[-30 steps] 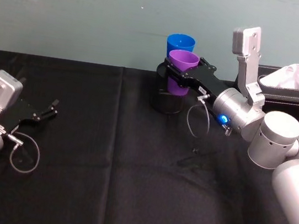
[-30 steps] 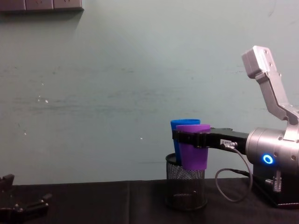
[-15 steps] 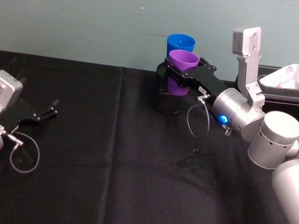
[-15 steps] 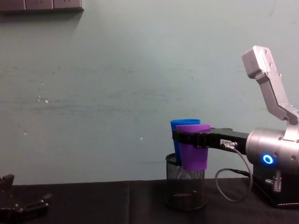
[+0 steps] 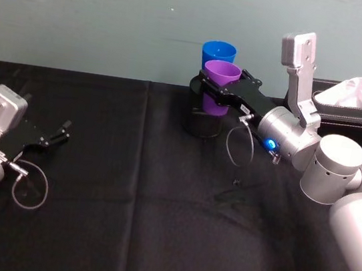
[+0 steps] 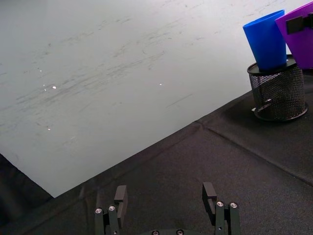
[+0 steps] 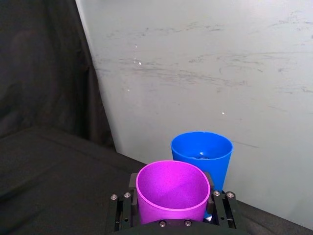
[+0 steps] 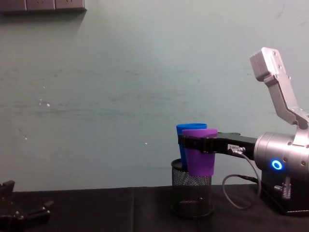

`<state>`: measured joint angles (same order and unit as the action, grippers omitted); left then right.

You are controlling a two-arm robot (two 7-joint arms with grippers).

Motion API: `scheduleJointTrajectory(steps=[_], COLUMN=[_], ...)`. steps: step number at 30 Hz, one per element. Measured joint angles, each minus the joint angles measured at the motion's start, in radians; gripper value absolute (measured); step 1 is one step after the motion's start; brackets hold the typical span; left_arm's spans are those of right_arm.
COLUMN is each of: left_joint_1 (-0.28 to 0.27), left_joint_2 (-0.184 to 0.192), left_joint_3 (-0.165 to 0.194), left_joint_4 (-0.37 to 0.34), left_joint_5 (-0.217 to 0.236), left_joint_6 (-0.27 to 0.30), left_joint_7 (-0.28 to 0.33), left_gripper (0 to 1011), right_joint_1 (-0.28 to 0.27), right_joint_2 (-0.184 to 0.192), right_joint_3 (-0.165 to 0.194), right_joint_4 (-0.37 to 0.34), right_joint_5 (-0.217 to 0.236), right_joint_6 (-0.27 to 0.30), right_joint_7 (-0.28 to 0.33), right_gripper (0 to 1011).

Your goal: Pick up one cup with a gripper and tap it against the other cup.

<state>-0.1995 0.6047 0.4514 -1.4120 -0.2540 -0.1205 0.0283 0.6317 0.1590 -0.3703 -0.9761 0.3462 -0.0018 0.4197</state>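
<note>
My right gripper [image 5: 213,88] is shut on the purple cup [image 5: 219,85], holding it upright in the air at the back of the table. The blue cup [image 5: 218,52] stands on a black mesh pen holder [image 5: 200,119] just behind it. In the chest view the purple cup [image 8: 200,152] overlaps the blue cup [image 8: 186,129]; whether they touch I cannot tell. In the right wrist view the purple cup [image 7: 172,191] sits between the fingers, the blue cup [image 7: 202,153] close beyond. My left gripper [image 5: 56,135] is open above the table at the left.
A black tissue box [image 5: 354,106] stands at the back right behind my right arm. A black cloth [image 5: 124,202] covers the table, with a small dark object [image 5: 234,187] lying near its middle. A pale green wall [image 5: 117,12] closes the back.
</note>
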Motion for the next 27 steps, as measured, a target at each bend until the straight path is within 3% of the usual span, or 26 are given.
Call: scheduleJointTrajectory(steps=[27], left_joint_1=[0.000], left_joint_2=[0.000], left_joint_3=[0.000], left_joint_4=[0.000], left_joint_5=[0.000], left_joint_6=[0.000], left_joint_7=[0.000], left_gripper=[1000], right_joint_1=[0.000], right_joint_2=[0.000], right_joint_3=[0.000], right_joint_4=[0.000], right_joint_5=[0.000], right_joint_6=[0.000], right_joint_7=[0.000], right_gripper=[746])
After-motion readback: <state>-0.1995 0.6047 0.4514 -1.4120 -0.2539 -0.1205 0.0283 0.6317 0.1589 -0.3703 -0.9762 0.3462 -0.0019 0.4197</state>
